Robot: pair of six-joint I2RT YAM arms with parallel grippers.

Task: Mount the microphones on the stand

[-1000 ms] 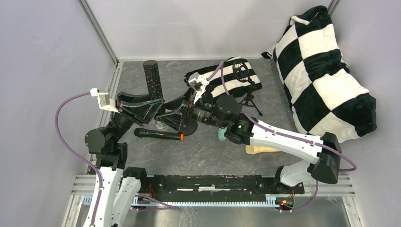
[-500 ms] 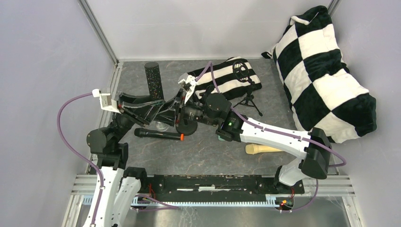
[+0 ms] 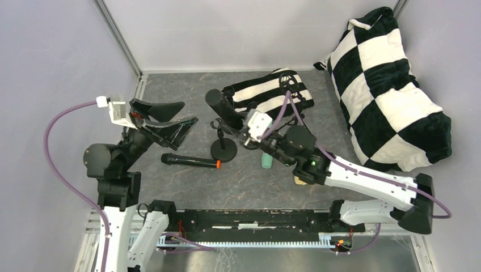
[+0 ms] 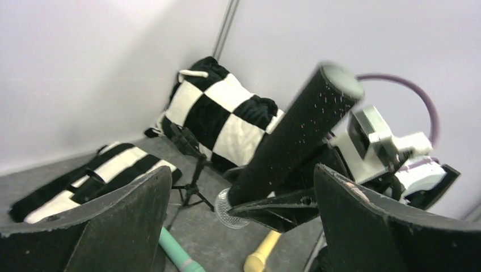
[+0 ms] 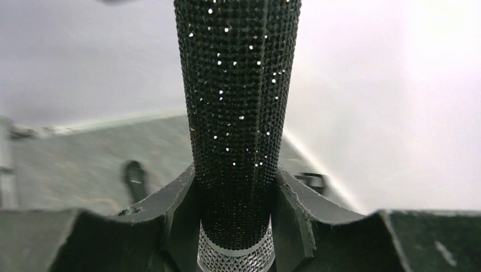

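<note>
Handing over: glitter black microphone (image 3: 222,109) went from left gripper (image 3: 173,117), now spread wide and pulled back, to right gripper (image 3: 238,130), clamped just above mesh head (image 5: 235,258)
Microphone: tilted high above stand (image 3: 223,149), not yet ready to seat
Stand clip (image 3: 218,123): 0 mics in it
Striped pouch (image 3: 255,93): contents hidden

plain pale grey walls (image 3: 227,34) close the space at the back and on both sides, evenly lit, with no hard shadows. slim silver metal posts (image 3: 118,37) stand in the rear corners. the floor is a dark grey marbled tabletop (image 3: 255,190). a large black-and-white checkered plush cushion (image 3: 391,85) leans against the right wall, and a black-and-white striped folded cloth (image 3: 258,93) lies flat near the back.
</note>
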